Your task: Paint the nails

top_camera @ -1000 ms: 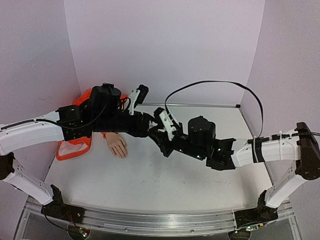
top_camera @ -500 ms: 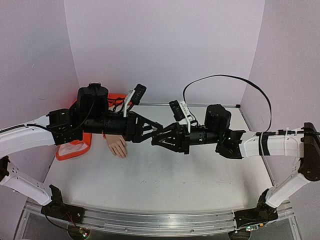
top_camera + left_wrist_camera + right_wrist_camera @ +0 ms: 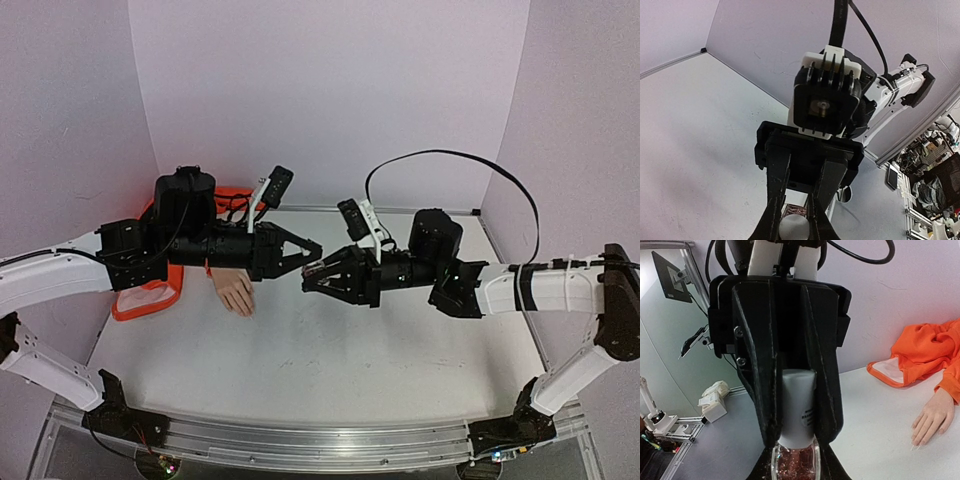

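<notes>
A small glass bottle (image 3: pixel 795 464) of red glitter polish hangs in the air between both grippers, above the middle of the table. My right gripper (image 3: pixel 795 471) (image 3: pixel 306 277) is shut on its glass body. Facing it, my left gripper (image 3: pixel 794 227) (image 3: pixel 316 250) is shut on the pale cap (image 3: pixel 798 407) (image 3: pixel 793 231), one finger on each side. The flesh-coloured mannequin hand (image 3: pixel 237 292) (image 3: pixel 932 416) lies palm down on the table, left of the grippers and below the left arm. Its nails (image 3: pixel 916 442) are tiny and pale at the fingertips. An orange sleeve (image 3: pixel 925 351) runs back from its wrist.
Orange fabric (image 3: pixel 146 296) is heaped at the back left corner against the wall. A black cable (image 3: pixel 450 163) loops above the right arm. Lilac walls close the table on three sides. The white table (image 3: pixel 330 350) stretches in front of the arms.
The left gripper's fingers, spread around the cap half a second ago, have closed on it. Over the last second both arms rose and straightened tip to tip, with the bottle staying in the right gripper.
</notes>
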Robot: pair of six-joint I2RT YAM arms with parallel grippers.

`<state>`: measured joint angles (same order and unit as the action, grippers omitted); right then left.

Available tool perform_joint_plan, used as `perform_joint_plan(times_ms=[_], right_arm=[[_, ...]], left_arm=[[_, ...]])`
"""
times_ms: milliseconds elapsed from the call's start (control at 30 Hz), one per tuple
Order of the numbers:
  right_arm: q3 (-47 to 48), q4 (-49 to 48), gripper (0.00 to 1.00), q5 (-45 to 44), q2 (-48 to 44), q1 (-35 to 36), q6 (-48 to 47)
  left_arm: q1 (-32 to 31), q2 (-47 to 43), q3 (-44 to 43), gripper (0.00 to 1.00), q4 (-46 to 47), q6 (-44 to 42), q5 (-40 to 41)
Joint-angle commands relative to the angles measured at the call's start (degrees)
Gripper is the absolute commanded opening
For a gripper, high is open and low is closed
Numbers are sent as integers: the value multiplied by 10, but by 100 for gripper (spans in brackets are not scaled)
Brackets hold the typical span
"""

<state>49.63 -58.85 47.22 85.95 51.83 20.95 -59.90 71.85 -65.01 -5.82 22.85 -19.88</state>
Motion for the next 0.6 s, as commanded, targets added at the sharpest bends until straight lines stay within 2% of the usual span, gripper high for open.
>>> perform_joint_plan(times_ms=[0,33,67,100,133,233,433,500,567], right_arm=[[20,41,0,-197,-31,10,-78],[23,83,0,-397,-45,42,-107],[21,90,0,-665,-49,102,-135],[17,66,0,-820,-43,146,-175],[19,48,0,-866,-33,162,-223],[49,47,0,-853,-4,165,-249],[44,17,0,-701,3,160,-281],[30,16,0,-630,-11,148,-277],[11,16,0,-558,-29,135,-271]], left_arm=[[-3,6,-4,1,26,25,25],[-3,9,-7,0,17,27,39],[-3,13,-11,0,5,29,55],[-3,19,-15,0,-7,29,67],[-3,23,-20,0,-17,28,76],[-2,39,-37,0,-35,25,85],[-2,56,-68,0,-70,14,88],[-1,53,-66,9,-71,12,81],[1,49,-64,23,-70,10,69]])
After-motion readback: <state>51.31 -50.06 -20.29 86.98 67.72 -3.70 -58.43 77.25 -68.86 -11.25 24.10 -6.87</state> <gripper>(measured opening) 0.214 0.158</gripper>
